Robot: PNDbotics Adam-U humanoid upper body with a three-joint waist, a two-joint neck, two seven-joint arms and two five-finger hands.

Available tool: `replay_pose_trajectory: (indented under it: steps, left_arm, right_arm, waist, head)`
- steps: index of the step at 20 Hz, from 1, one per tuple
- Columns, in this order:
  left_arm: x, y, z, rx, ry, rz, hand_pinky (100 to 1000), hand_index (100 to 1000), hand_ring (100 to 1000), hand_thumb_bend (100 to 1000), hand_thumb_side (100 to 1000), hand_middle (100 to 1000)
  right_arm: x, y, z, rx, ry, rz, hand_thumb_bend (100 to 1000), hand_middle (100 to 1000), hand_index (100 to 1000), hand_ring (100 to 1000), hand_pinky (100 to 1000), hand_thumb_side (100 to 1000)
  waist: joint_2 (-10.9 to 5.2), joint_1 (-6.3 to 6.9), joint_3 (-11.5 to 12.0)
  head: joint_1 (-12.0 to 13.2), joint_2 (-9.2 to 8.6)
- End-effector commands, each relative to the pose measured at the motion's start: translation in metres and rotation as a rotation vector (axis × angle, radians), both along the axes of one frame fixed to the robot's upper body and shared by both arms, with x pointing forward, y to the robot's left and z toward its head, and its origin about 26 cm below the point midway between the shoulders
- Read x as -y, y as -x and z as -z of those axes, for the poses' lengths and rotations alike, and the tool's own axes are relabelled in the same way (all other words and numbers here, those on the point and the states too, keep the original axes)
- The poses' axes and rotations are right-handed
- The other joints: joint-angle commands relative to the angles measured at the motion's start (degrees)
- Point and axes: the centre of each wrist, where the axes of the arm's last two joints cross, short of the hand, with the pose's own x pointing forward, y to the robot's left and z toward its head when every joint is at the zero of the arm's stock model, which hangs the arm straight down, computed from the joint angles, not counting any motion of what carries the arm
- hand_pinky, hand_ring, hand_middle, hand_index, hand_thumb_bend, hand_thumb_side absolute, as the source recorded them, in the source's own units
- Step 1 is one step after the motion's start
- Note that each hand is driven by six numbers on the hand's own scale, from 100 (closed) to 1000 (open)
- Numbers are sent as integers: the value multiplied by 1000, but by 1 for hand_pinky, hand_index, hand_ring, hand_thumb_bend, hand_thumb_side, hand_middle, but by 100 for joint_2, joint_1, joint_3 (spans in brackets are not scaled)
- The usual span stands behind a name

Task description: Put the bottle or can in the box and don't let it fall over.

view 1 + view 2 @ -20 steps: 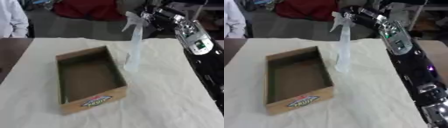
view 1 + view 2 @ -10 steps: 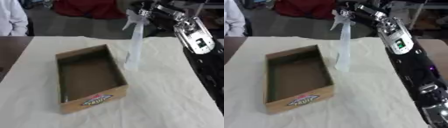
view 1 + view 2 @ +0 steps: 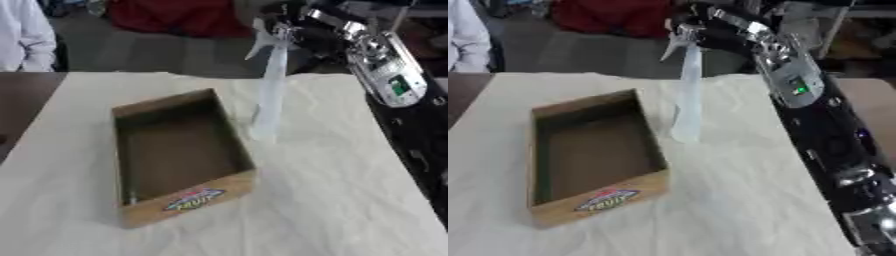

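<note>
A pale, creased cloth (image 3: 332,200) is covering the table you are working at, with a dim room and a red shape behind it. Your right hand (image 3: 293,27) is reaching in from the upper right and closing round the top of the spray bottle (image 3: 269,90), at the trigger head; the fingers are too blurred to say exactly how they are wrapping it. The left hand is showing in neither eye.

The bottle is standing upright, or nearly so, just beside the box's right wall; its base is touching the cloth. The cardboard box (image 3: 179,157) is lying open and looks empty, its printed label facing you.

You are reaching for something tall, slim and pale, probably light plastic with a narrow foot, so it is likely to tip easily. Holding it at the neck would keep it plumb, which should suit lowering it straight down inside the box before you are letting go.
</note>
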Motion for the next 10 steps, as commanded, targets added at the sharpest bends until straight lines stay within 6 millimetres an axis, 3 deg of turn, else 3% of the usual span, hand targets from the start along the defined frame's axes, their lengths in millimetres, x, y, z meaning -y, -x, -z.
replay_pose_trajectory:
  steps: [1,10]
  left_arm:
    - [-1,1,-6,19,-20,3,625,836,788,311,520,760]
    - [-1,1,-5,19,-20,2,626,829,788,309,522,759]
  right_arm:
    - [2,2,-15,35,23,7,100,1000,941,1000,904,647]
    - [3,1,-13,22,67,9,100,1000,941,1000,900,620]
  waist:
    - [-70,6,13]
    - [-48,-1,27]
  head:
    - [-13,0]
    - [-22,-5]
